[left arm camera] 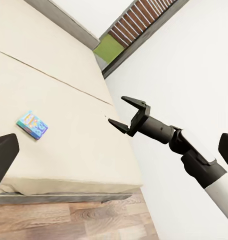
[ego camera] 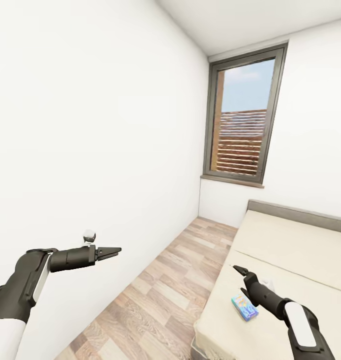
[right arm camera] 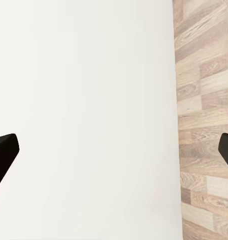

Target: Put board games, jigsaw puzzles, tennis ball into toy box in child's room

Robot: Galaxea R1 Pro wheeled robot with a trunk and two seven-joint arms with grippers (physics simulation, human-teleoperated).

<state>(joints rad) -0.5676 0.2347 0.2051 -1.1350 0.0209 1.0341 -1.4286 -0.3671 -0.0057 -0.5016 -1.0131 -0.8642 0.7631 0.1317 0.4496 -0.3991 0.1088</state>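
The robot is approaching the bed (ego camera: 290,240), where a light-blue board game (ego camera: 244,306) is lying beside the empty, spread right tool (ego camera: 244,273); the left tool (ego camera: 113,251) is spread wide too. Next comes turning right to face the bed.

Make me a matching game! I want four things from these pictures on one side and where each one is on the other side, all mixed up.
Things:
1. board game
2. window
3. left claw
4. right claw

Places:
A. in the far wall, behind the bed
B. held open over the bed, near the box
C. lying flat on the bed
D. out in the air beside the white side wall

Pairs: 1-C, 2-A, 3-D, 4-B
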